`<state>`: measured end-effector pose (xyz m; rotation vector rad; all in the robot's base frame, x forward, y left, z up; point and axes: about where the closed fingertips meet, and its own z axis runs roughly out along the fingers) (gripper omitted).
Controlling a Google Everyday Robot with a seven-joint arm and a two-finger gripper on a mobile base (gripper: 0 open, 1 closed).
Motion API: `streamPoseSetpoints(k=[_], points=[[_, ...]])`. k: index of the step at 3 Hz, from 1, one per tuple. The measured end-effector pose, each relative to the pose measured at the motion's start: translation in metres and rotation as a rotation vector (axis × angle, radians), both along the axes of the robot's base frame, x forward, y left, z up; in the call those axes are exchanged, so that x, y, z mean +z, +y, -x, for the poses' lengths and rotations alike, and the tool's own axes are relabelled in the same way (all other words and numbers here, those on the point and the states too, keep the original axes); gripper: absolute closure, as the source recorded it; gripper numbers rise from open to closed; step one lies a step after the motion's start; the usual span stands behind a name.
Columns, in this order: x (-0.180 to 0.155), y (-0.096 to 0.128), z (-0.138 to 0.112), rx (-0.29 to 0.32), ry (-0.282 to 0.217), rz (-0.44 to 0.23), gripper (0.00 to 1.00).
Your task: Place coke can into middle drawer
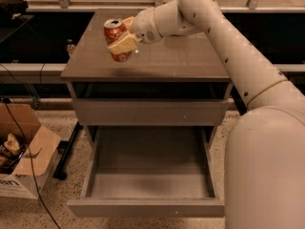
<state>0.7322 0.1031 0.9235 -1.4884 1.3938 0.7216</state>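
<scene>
The coke can (116,38), red-orange with a silver top, is tilted and held in my gripper (123,34) above the left part of the cabinet top (181,61). The gripper's pale fingers (122,44) are shut around the can's body. The white arm reaches in from the right. The middle drawer (147,175) is pulled out wide below, its grey floor bare. The uppermost drawer front (150,111) is closed above it.
A cardboard box (21,156) with items stands on the floor at left, with a black cable running past it. A dark chair or bag (12,4) is at the far left. My arm's large white body (267,166) fills the right side.
</scene>
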Motion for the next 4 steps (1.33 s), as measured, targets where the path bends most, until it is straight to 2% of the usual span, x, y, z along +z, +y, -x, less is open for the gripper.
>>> streamPoseSetpoints(k=[1,2,3,4], points=[[0.000,-0.034,0.049,-0.003,0.023,0.049,1.00],[-0.008,-0.070,0.100,-0.026,0.069,0.087,1.00],[-0.029,-0.107,0.146,-0.079,0.153,0.139,1.00],[-0.065,-0.125,0.182,-0.133,0.215,0.163,1.00]])
